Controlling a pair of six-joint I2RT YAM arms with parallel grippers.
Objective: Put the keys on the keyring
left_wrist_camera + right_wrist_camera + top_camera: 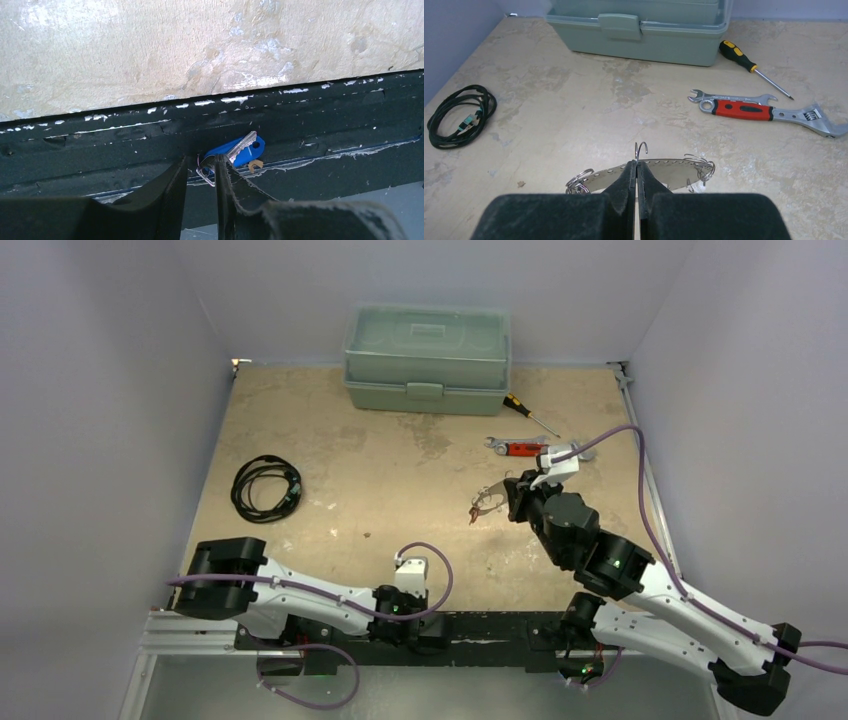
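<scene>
Over the table [380,460], right arm [600,555] extends forward, fingers [624,186] pinching the keyring [669,169].

You are looking at soft, even overhead light in the top view, the table [400,470] glowing pale with only faint shadows. In the right wrist view the keyring [659,170] is glinting, while the right gripper [636,170] is blurring close to the lens. The left wrist view is running dim, the blue-tagged key [235,150] showing sharp.
</scene>
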